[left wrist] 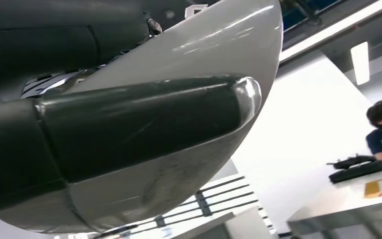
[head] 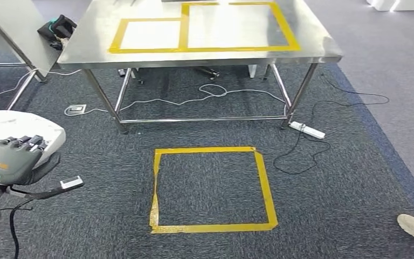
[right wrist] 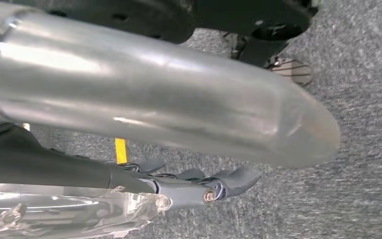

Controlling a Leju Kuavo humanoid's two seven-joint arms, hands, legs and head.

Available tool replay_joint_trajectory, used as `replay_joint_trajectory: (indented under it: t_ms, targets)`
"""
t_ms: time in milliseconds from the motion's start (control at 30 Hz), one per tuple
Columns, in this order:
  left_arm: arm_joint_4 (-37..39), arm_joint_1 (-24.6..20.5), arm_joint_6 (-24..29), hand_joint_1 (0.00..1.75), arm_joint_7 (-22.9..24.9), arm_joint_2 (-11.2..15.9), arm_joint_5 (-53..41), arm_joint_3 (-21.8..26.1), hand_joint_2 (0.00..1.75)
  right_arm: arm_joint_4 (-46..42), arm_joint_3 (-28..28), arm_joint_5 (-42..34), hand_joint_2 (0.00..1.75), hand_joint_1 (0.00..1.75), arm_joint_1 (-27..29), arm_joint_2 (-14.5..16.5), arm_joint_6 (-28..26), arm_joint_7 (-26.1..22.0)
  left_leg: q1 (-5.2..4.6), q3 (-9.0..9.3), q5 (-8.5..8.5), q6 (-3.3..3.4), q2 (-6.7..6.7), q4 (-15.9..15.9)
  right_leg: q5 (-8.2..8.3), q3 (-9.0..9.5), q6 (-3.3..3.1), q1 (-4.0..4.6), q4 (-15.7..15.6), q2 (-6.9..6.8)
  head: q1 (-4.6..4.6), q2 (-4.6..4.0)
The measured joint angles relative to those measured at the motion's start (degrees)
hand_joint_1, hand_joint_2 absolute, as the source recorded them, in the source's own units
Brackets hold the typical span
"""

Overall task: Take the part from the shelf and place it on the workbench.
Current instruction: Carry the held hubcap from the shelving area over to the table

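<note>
Part (head: 19,129): white, rounded, gripped in left hand (head: 13,159), fingers wrapped over its near edge | Right hand (right wrist: 199,184): fingers loosely apart, holding nothing | Bearing: steel surface (head: 312,51) lay ahead and rightward of part, beyond the floor square (head: 210,189) | Left arm nearer.

Left hand (head: 12,157) raised, fingers wrapped over a white part (head: 16,127); right hand (right wrist: 199,184) hangs low (fingers loosely extended).
</note>
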Motion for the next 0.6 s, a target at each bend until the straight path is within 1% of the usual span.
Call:
replay_joint_trajectory:
  t_ms: [33, 67, 100, 133, 167, 200, 233, 267, 300, 333, 367, 400, 433, 467, 533, 567, 600]
  targets:
    - [0.0, 0.1, 0.0, 1.75, 0.0, 0.0, 0.0, 0.0, 0.0, 0.0, 0.0, -0.1, 0.0, 0.0, 0.0, 0.0, 0.0, -0.1, 0.1, -0.02, 0.06, 0.35, -0.64, 0.0, -0.56, -0.15, 0.35, -0.14, 0.6, 0.99, 0.04, -0.01]
    - [0.0, 0.0, 0.1, 1.75, 0.0, 0.1, 0.0, 0.0, 0.0, 0.0, 0.0, -0.2, 0.0, 0.0, -0.1, -0.1, 0.0, -0.4, 0.24, -0.03, 0.14, 0.72, -1.19, -0.1, -1.66, -0.87, 0.66, -0.27, 2.3, 2.61, 0.16, -0.01]
    - [0.0, 0.0, 0.1, 1.75, -0.1, 0.1, 0.1, -0.1, 0.0, 0.0, 0.0, -0.5, 0.0, 0.0, -0.1, -0.1, 0.0, -0.6, 0.35, -0.03, 0.18, 1.01, -1.63, -0.1, -3.25, -2.27, 0.89, -0.38, 5.2, 4.64, 0.33, -0.01]
    - [0.0, 0.0, 0.1, 1.75, -0.2, 0.1, 0.2, -0.2, 0.0, 0.0, 0.0, -0.7, 0.0, 0.0, -0.1, -0.1, 0.0, -0.9, 0.35, -0.06, 0.17, 1.24, -2.05, -0.1, -5.15, -4.17, 0.95, -0.4, 9.2, 6.14, 0.48, -0.01]
    - [0.0, 0.1, 0.2, 1.75, -0.4, 0.1, 0.3, -0.3, 0.0, 0.0, -0.1, -0.9, 0.0, 0.0, 0.0, -0.2, 0.1, -1.0, 0.31, -0.07, 0.17, 1.36, -2.54, -0.1, -6.73, -6.28, 0.95, -0.41, 13.3, 6.79, 0.57, -0.01]
    - [0.0, 0.1, 0.4, 1.75, -0.8, 0.2, 0.5, -0.4, 0.0, 0.0, -0.1, -1.0, 0.0, 0.0, 0.1, -0.2, 0.1, -1.0, 0.27, -0.07, 0.15, 1.41, -3.03, -0.1, -7.44, -7.94, 0.91, -0.4, 16.2, 7.01, 0.61, -0.01]
    - [0.0, 0.2, 0.8, 1.75, -1.4, 0.3, 0.6, -0.6, 0.0, 0.0, -0.1, -1.1, 0.0, 0.0, 0.1, -0.3, 0.1, -1.0, 0.24, -0.03, 0.14, 1.41, -3.48, -0.1, -6.99, -8.74, 0.84, -0.41, 17.0, 7.05, 0.6, -0.01]
    - [0.0, 0.2, 1.4, 1.75, -2.2, 0.5, 0.9, -0.7, 0.0, 0.0, -0.1, -1.1, 0.0, 0.0, 0.2, -0.3, 0.1, -1.0, 0.24, 0.04, 0.13, 1.38, -3.89, -0.1, -5.36, -8.39, 0.72, -0.42, 15.5, 7.07, 0.6, -0.01]
    - [0.0, 0.2, 2.4, 1.75, -3.4, 0.8, 1.3, -1.0, 0.0, 0.0, -0.1, -1.0, 0.0, 0.0, 0.2, -0.4, 0.1, -1.0, 0.28, 0.15, 0.08, 1.3, -4.23, -0.1, -2.98, -7.04, 0.6, -0.46, 11.9, 7.13, 0.61, 0.0]
    - [-0.1, 0.2, 3.4, 1.75, -4.5, 1.3, 1.9, -1.2, 0.0, 0.0, -0.1, -1.0, 0.0, 0.0, 0.1, -0.5, 0.1, -1.0, 0.3, 0.27, 0.03, 1.16, -4.48, -0.1, -0.85, -5.3, 0.49, -0.53, 7.7, 7.36, 0.62, 0.0]
    - [-0.1, 0.2, 4.5, 1.75, -5.7, 1.8, 2.6, -1.4, 0.0, 0.0, -0.1, -0.9, 0.0, 0.0, 0.0, -0.6, 0.1, -1.1, 0.24, 0.28, -0.04, 0.92, -4.68, 0.1, 0.64, -3.65, 0.36, -0.59, 4.0, 7.65, 0.61, 0.01]
    - [-0.1, 0.2, 5.3, 1.75, -6.7, 2.4, 3.1, -1.5, 0.0, 0.0, -0.1, -0.8, 0.0, 0.0, -0.1, -0.7, 0.2, -1.1, 0.17, 0.22, -0.05, 0.65, -4.82, 0.2, 1.43, -2.59, 0.24, -0.67, 1.7, 7.93, 0.57, 0.0]
    - [-0.2, 0.2, 5.8, 1.75, -7.3, 3.0, 3.5, -1.6, 0.0, 0.0, -0.1, -0.8, 0.0, 0.0, -0.2, -0.7, 0.2, -1.1, 0.07, 0.1, 0.0, 0.7, -4.9, 0.3, 1.57, -2.16, 0.21, -0.75, 0.7, 8.15, 0.54, 0.0]
    - [-0.2, 0.1, 6.1, 1.75, -7.6, 3.4, 3.8, -1.7, 0.0, 0.0, -0.1, -0.8, 0.0, 0.0, -0.2, -0.7, 0.3, -1.1, -0.03, -0.02, 0.09, 0.99, -4.97, 0.3, 1.67, -2.06, 0.18, -0.77, 0.5, 8.23, 0.49, 0.0]
    - [-0.2, 0.1, 6.3, 1.75, -8.0, 4.2, 4.0, -2.0, 0.0, 0.0, -0.1, -0.7, 0.0, 0.0, -0.2, -0.8, 0.3, -1.1, -0.04, -0.01, 0.34, 1.82, -4.97, 0.1, 1.87, -2.19, 0.16, -0.73, 0.5, 8.29, 0.46, -0.01]
    - [-0.2, 0.1, 6.7, 1.75, -8.6, 4.5, 4.3, -2.1, 0.0, 0.0, -0.2, -0.7, 0.0, 0.0, -0.2, -0.8, 0.3, -1.1, -0.02, 0.04, 0.45, 1.93, -4.97, -0.1, 1.9, -2.22, 0.01, -0.66, 0.5, 8.33, 0.45, -0.01]
    - [-0.2, 0.0, 7.3, 1.75, -9.5, 4.9, 4.9, -2.3, 0.0, 0.0, -0.1, -0.5, 0.0, 0.0, -0.2, -0.9, 0.4, -1.1, 0.01, 0.1, 0.54, 1.82, -4.96, -0.3, 1.92, -2.26, -0.18, -0.58, 0.5, 8.36, 0.46, -0.01]
